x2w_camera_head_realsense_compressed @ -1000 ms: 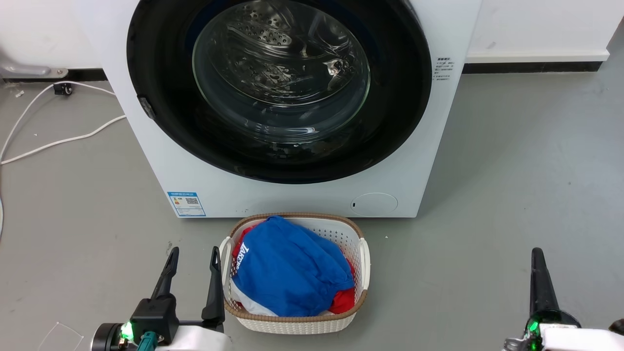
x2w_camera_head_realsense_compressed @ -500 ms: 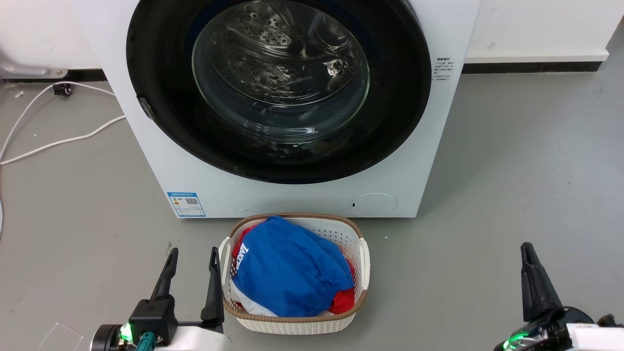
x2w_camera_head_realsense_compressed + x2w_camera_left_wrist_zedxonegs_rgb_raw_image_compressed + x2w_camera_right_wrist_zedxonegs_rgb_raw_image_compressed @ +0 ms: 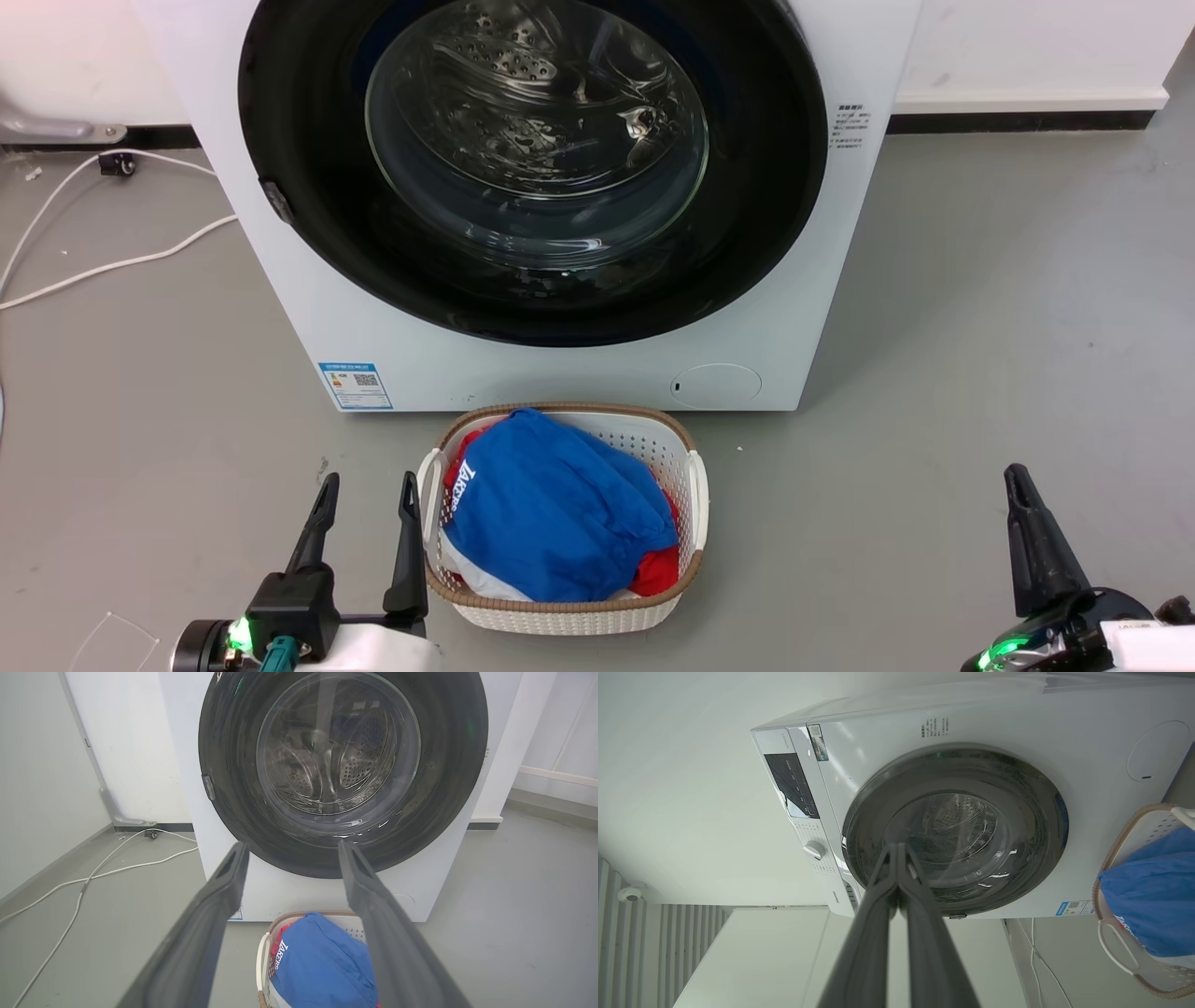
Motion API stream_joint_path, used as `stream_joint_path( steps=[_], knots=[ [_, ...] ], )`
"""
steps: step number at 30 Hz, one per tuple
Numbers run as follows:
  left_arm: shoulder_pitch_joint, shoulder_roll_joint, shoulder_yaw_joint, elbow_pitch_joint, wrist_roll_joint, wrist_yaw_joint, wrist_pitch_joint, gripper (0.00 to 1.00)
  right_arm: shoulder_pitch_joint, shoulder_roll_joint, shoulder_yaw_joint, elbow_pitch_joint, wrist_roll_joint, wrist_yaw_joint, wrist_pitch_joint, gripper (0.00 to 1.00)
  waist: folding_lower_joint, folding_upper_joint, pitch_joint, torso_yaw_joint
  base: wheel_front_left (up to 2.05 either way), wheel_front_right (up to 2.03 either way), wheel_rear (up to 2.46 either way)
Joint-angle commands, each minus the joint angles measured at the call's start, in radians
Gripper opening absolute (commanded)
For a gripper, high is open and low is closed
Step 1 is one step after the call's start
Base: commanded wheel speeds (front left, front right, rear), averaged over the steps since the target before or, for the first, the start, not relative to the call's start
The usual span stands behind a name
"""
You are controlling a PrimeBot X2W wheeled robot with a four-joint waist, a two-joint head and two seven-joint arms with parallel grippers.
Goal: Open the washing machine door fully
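Left end effector (image 3: 369, 483) spread and empty, right end effector (image 3: 1019, 478) closed and empty, washing machine door (image 3: 766, 187) shut at 12 o'clock.
At 7 o'clock the left one's inner finger stands just beside the laundry basket (image 3: 695, 476) rim at 6 o'clock. At 5 o'clock the right one's fingers press together (plain in the right wrist view). The door lies flush in the white machine front (image 3: 560, 373), its edge untouched. Bare grey floor (image 3: 980, 280) lies open at 3 o'clock, and a white cable (image 3: 121, 265) trails at 9 o'clock.

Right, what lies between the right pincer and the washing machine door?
Head view: bare grey floor, then the machine's white front, between right pincer and washing machine door.
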Motion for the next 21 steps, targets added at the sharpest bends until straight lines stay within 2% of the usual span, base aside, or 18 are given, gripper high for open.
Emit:
stream_joint_path(
  steps=[1, 9, 21],
  knots=[
    [0.007, -0.002, 0.002, -0.003, 0.003, -0.001, -0.003, 1.00, -0.010, -0.001, -0.002, 0.003, -0.006, 0.000, 0.006, 0.00, 0.0000, 0.0000, 0.002, 0.000, 0.00, 0.00, 0.00],
    [-0.031, -0.002, 0.006, -0.020, 0.013, -0.004, -0.003, 1.00, -0.152, -0.004, -0.063, 0.074, -0.045, 0.000, 0.043, 0.00, 0.0000, 0.0000, 0.061, -0.005, 0.00, 0.00, 0.00],
    [-0.166, -0.002, 0.005, -0.063, 0.028, -0.020, -0.003, 1.00, -0.614, -0.111, -0.144, 0.314, -0.085, 0.000, 0.131, 0.00, 0.0000, 0.0000, 0.263, 0.021, 0.00, 0.00, 0.00]
  ],
)
